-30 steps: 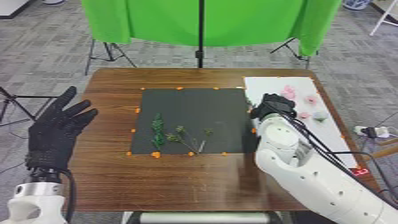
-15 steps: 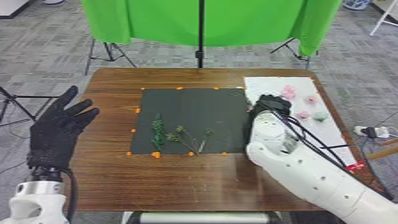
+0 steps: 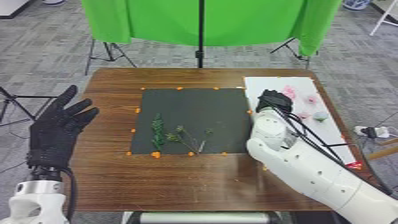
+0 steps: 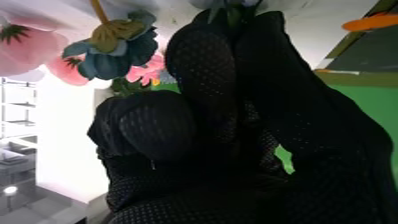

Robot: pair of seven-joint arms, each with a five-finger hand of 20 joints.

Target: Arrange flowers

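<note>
My right hand [image 3: 275, 100] is over the left part of the white sheet [image 3: 280, 82], beside the pink flowers [image 3: 289, 92]. In the right wrist view, the fingertips of this hand [image 4: 213, 95] are pinched round a green flower stem [image 4: 234, 17], with bluish petals [image 4: 206, 3] at the edge. A blue flower [image 4: 108, 56] and a pink flower [image 4: 28, 49] are beyond the hand. Green sprigs [image 3: 158, 134] lie on the dark mat [image 3: 191, 107]. My left hand [image 3: 55, 134] is off the table's left side, its fingers straight and spread.
Orange markers [image 3: 155, 155] dot the mat's edges on the brown table [image 3: 169, 182]. A pale blue-green flower [image 3: 321, 116] lies near the sheet's right side. Behind the table hang a green cloth [image 3: 160, 25] and a black stand [image 3: 200, 54].
My right forearm has swung left, and the hand has shifted slightly toward the table's far side. The left hand has stayed nearly still.
</note>
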